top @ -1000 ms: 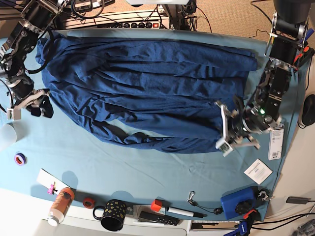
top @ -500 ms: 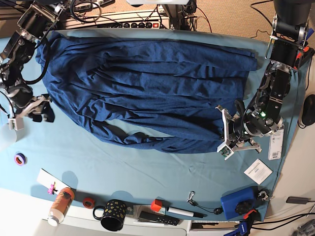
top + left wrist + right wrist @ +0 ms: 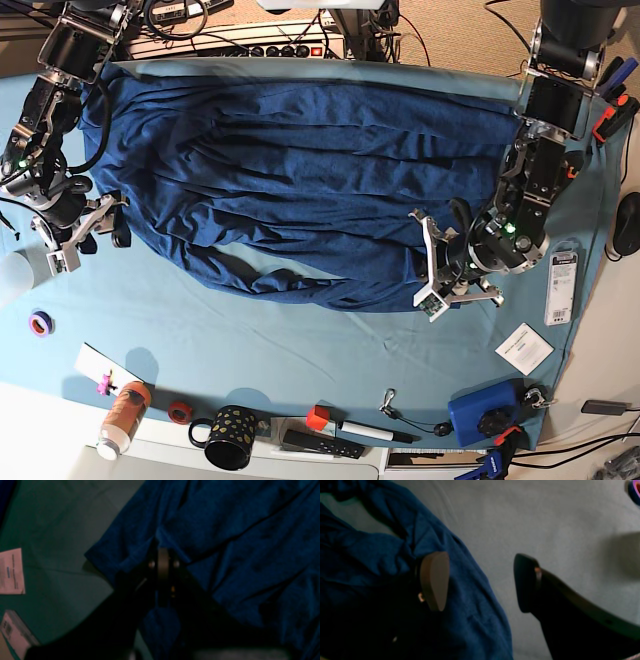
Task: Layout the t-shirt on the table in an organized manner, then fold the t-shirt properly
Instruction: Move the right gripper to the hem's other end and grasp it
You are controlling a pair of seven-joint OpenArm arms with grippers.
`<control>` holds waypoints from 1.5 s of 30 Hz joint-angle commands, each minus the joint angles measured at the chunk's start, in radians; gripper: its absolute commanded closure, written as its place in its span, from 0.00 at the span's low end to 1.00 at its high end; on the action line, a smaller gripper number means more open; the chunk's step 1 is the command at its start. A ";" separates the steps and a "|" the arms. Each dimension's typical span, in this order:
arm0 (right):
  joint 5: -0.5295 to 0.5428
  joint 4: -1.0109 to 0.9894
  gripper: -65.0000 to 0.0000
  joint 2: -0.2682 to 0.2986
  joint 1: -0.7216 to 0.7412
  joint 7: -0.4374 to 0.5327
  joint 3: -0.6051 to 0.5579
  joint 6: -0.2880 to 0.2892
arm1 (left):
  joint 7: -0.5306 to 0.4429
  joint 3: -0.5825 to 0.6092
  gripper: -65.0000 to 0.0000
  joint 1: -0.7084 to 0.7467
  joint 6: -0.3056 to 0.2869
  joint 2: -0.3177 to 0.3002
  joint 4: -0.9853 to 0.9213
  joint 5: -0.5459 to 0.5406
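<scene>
The dark navy t-shirt (image 3: 300, 170) lies spread and wrinkled across the teal-covered table (image 3: 300, 350). My left gripper (image 3: 432, 268) sits at the shirt's lower right edge. In the left wrist view its fingers (image 3: 163, 562) are pressed together with a fold of the t-shirt (image 3: 225, 530) bunched at their tips. My right gripper (image 3: 105, 225) is at the shirt's left edge. In the right wrist view the right gripper (image 3: 480, 582) is open: one pad (image 3: 435, 580) hangs over the t-shirt (image 3: 382, 555), the other finger (image 3: 525, 582) over bare table cloth (image 3: 520, 517).
Along the front edge stand an orange bottle (image 3: 124, 415), a black mug (image 3: 228, 437), a marker (image 3: 365, 431) and a blue box (image 3: 483, 410). A tape roll (image 3: 40, 323) lies at the left, a white card (image 3: 524, 348) at the right. Cables and a power strip (image 3: 270, 42) line the back.
My left gripper has shifted left along the shirt's lower edge, still shut on the fabric. My right gripper has moved in to the shirt's left edge and opened wider.
</scene>
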 commanded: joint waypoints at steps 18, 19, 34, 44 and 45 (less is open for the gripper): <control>0.072 -0.210 0.41 0.019 0.019 0.040 0.005 -0.001 | -0.019 -0.010 1.00 -0.025 0.003 -0.006 0.016 -0.001; 0.072 -0.210 0.43 0.019 0.019 0.040 0.005 -0.001 | -0.019 -0.010 1.00 -0.025 0.003 -0.006 0.016 -0.001; 0.072 -0.220 1.00 0.016 0.019 0.042 0.006 -0.001 | -0.019 -0.010 1.00 -0.025 0.003 -0.006 0.016 -0.001; 0.072 -0.218 1.00 0.019 0.067 0.081 0.008 -0.001 | -0.018 -0.010 1.00 -0.031 0.003 -0.006 0.016 -0.001; 0.072 -0.218 1.00 0.019 0.080 0.080 0.008 -0.001 | -0.018 -0.010 1.00 -0.034 0.004 -0.006 0.016 -0.001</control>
